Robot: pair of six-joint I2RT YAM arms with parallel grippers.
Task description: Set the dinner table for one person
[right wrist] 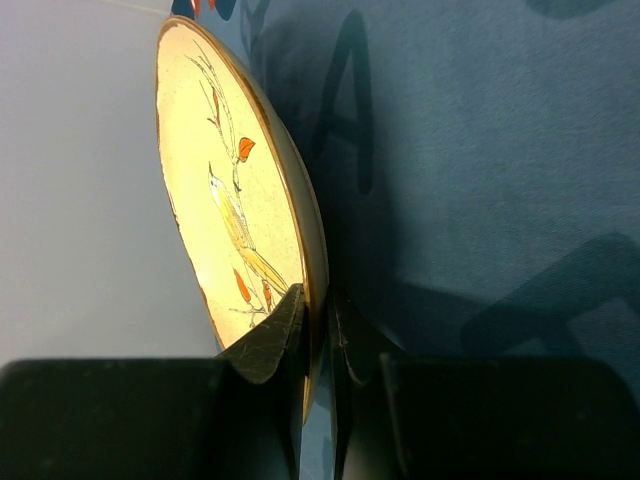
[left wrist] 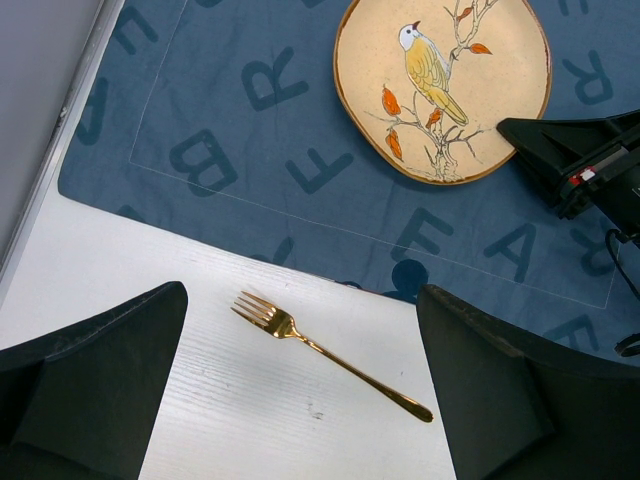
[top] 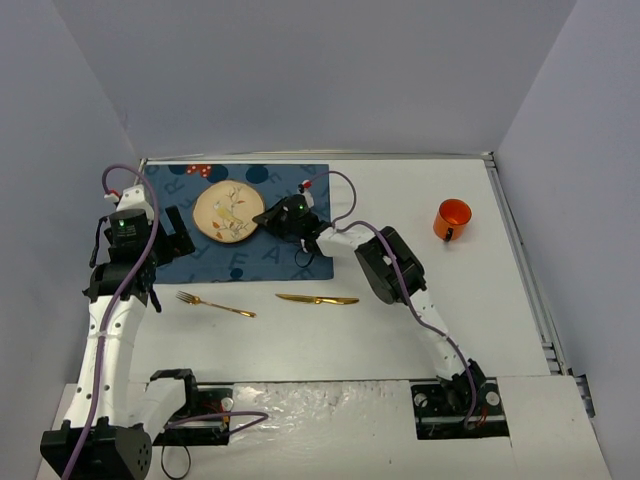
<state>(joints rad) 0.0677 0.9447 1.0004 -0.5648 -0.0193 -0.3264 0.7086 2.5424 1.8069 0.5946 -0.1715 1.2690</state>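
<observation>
The white dinner table point(top: 400, 330) carries a dark blue lettered placemat point(top: 290, 180) at its far left. Over the placemat point(right wrist: 480, 150) is a cream plate point(top: 228, 212) painted with a bird. My right gripper point(right wrist: 318, 300) is shut on the plate's point(right wrist: 230, 200) right rim, one finger on each face. I cannot tell whether the plate rests on the mat. A gold fork point(left wrist: 330, 355) lies on the bare table just in front of the placemat point(left wrist: 250, 150). High above it, my left gripper point(left wrist: 302, 290) stands wide open and holds nothing.
A gold knife point(top: 317, 299) lies on the table to the right of the fork point(top: 215, 304). An orange mug point(top: 452, 219) stands at the far right. The table's metal rim point(left wrist: 50, 150) runs close by the placemat's left side. Grey walls enclose three sides.
</observation>
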